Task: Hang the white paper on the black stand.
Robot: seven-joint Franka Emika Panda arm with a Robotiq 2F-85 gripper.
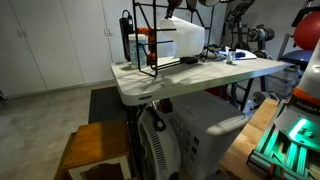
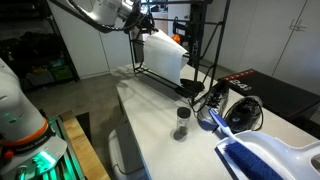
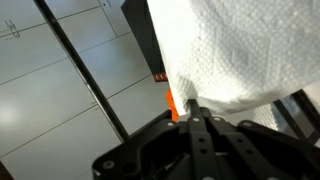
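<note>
Jaws: clenched on one edge of the white paper, with the sheet billowing away from the gripper in the wrist view.
Paper: hung off the table, held up at the black stand. In both exterior views it looked level with the upper part of the frame.
Contact: I could not tell whether the sheet already touched a rod or was draped over one, because the exterior views were too small.
Risk, slip: I judged the pinch narrow and the sheet floppy. A quick swing could have pulled it free.
Risk, tear: if the loose end caught on a thin rod while I kept pulling, the paper would probably have ripped at the pinch.
Risk, uneven drape: too little paper over the bar, and its own weight would have slid it back off.
Risk, knock: the frame looked light, so a nudge from the wrist might have shifted or tipped it toward the orange tool standing just beside it.
</note>
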